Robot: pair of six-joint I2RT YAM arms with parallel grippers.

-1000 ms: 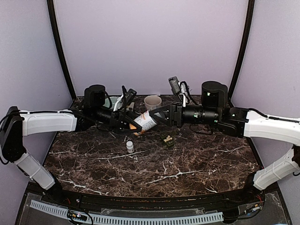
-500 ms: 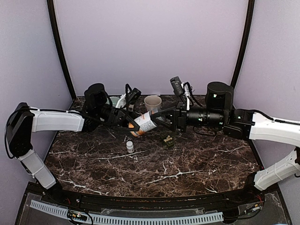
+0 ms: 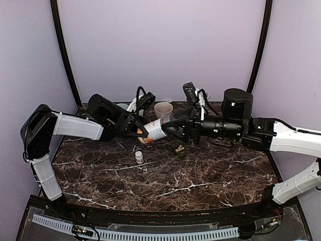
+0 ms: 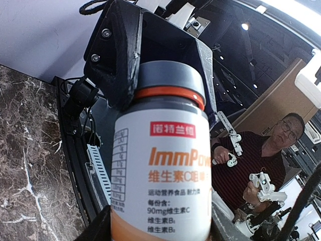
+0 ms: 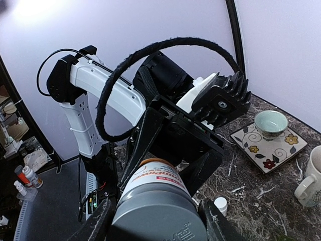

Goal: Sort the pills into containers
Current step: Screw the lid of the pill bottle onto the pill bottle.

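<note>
The left gripper (image 3: 144, 132) and the right gripper (image 3: 167, 129) met above the far middle of the table (image 3: 210, 170) and held one bottle (image 3: 156, 131) between them. The bottle lay almost on its side, in the air. The left gripper was pinching its orange bottom end. The right gripper was pinching its grey cap (image 4: 170, 80), with one finger (image 5: 98, 226) pressed on each side of it.

The pill box (image 3: 179, 148) lay on the table just below and a little to the right of the bottle, under the right gripper, and nothing touched it. A small white vial (image 3: 139, 157) stood to the left of the box, a little nearer. The mug (image 3: 163, 109) stood at the far edge behind the bottle. A bowl (image 5: 271, 123) rested on a flowered tile (image 5: 291, 143) at the far left.
</note>
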